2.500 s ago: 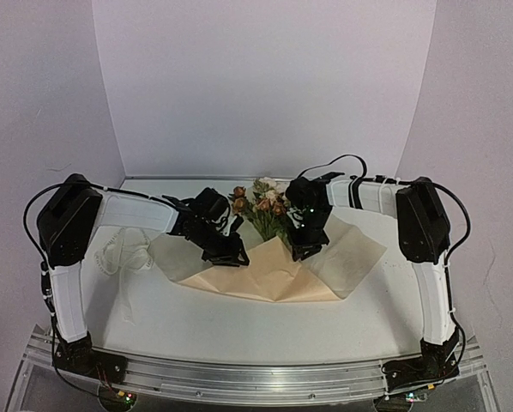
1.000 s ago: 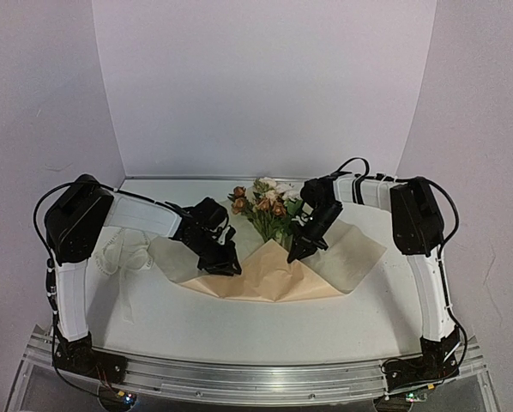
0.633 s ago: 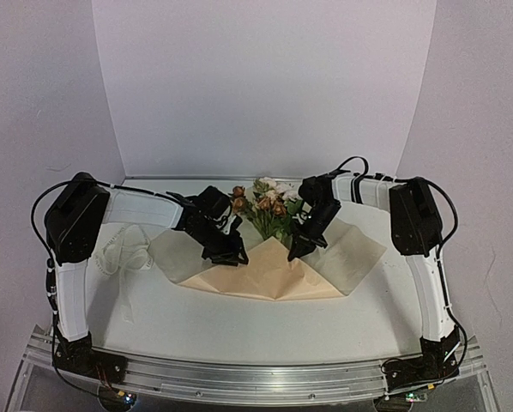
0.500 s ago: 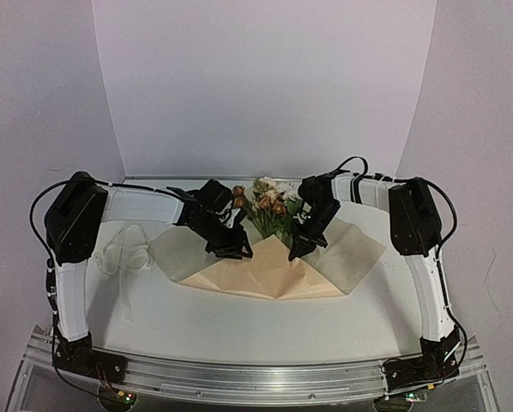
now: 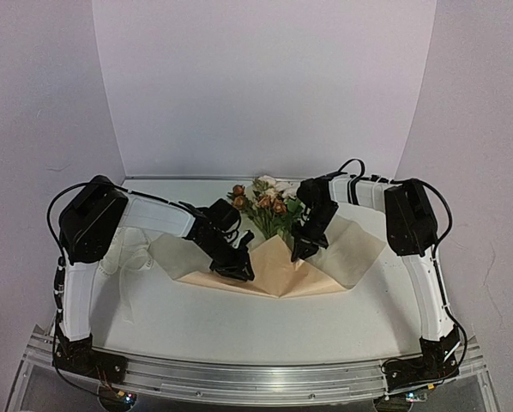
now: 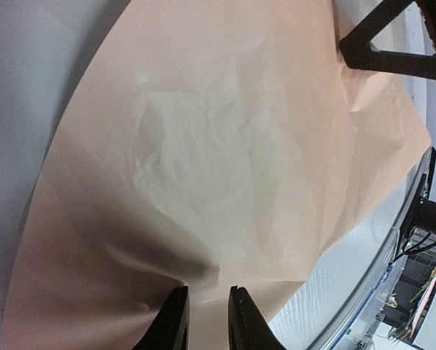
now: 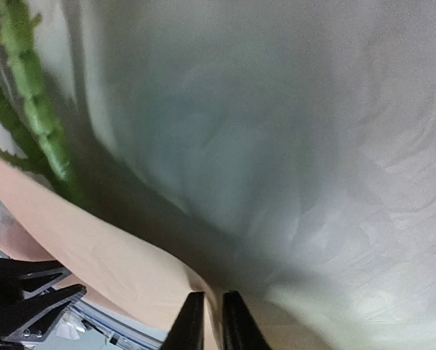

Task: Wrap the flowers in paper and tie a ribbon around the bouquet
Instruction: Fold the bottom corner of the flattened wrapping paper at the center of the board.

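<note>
The flowers point(image 5: 269, 206) lie at the back middle, heads pointing away, with their green stems point(image 7: 39, 124) running under the paper point(image 5: 278, 273). The tan paper is folded over them in a wide V, with pale flaps out to the left point(image 5: 172, 254) and right point(image 5: 353, 249). My left gripper point(image 5: 239, 268) rests low on the tan fold. Its fingers point(image 6: 176, 321) stand a little apart, and the paper point(image 6: 218, 168) shows through the gap. My right gripper point(image 5: 301, 251) is by the V's notch, pinching a raised paper edge point(image 7: 130, 270) between nearly closed tips point(image 7: 212, 317). The ribbon point(image 5: 123, 253) lies bunched at the left.
White walls close the table at the back and on both sides. The aluminium rail point(image 5: 256, 378) with the arm bases runs along the near edge. The right gripper's black fingers point(image 6: 393, 51) show in the left wrist view. The left gripper point(image 7: 21, 299) shows in the right wrist view.
My left gripper slid right and toward the near edge across the tan fold, and its arm swung inward. My right gripper stayed by the notch, barely shifting.
</note>
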Available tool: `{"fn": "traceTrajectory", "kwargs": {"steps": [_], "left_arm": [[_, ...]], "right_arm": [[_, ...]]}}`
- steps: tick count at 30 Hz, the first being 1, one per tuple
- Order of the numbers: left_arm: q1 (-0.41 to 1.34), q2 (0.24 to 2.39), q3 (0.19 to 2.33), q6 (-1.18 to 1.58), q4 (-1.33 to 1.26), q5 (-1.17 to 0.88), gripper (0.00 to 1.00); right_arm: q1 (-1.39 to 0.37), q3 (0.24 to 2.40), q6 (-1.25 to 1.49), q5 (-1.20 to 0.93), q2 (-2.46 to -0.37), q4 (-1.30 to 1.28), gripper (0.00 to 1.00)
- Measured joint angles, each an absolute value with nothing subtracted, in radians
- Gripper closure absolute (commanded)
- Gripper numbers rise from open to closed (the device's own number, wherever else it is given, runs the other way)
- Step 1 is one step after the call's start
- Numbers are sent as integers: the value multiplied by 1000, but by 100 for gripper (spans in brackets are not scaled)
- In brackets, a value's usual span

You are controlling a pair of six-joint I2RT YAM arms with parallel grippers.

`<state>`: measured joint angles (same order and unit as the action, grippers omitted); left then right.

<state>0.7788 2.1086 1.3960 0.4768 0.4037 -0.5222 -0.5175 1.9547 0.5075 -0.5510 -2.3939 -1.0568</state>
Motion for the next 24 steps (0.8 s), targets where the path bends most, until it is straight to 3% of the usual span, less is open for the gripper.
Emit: {"fn": "traceTrajectory", "kwargs": {"steps": [5, 7, 9, 17, 24], "left_arm": [[777, 2113, 1380, 512, 379, -524, 80], [776, 2113, 1378, 529, 374, -524, 80], [776, 2113, 1372, 546, 366, -524, 80], [772, 2102, 1337, 603, 321, -521, 84], [772, 2093, 1319, 630, 297, -513, 85]], "right_arm": [[-517, 1901, 517, -500, -2347, -1044, 44], [-517, 1841, 525, -466, -2280, -1041, 41], [-517, 1763, 526, -427, -2181, -1045, 43], [-536, 1335, 664, -378, -1684, -853, 69], [-666, 1097, 829, -378, -1694, -589, 79]]}}
